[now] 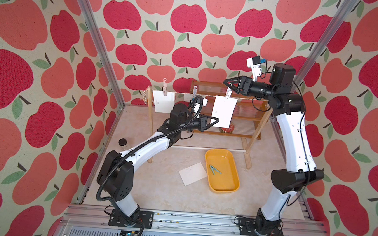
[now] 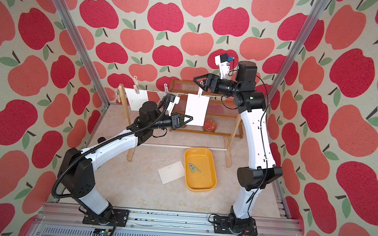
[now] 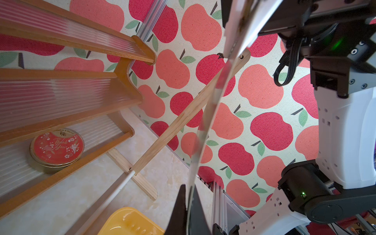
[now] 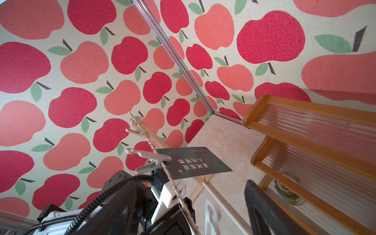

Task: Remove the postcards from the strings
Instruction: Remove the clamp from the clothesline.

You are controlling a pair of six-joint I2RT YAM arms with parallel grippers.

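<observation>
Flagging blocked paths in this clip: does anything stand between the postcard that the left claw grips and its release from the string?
Yes: a pale clothespin pins the top edge of the postcard to the string. The right claw stands open around that clothespin. Nothing else visibly blocks it.

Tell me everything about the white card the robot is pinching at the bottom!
That postcard is a plain white paper rectangle with a tiny dark mark near its left edge. It hangs slightly tilted from the string, pinned at its top edge by a pale clothespin. The left gripper is shut on its lower left edge. The right gripper is open, right at the clothespin above it. Behind the card stands the wooden shelf.
</observation>
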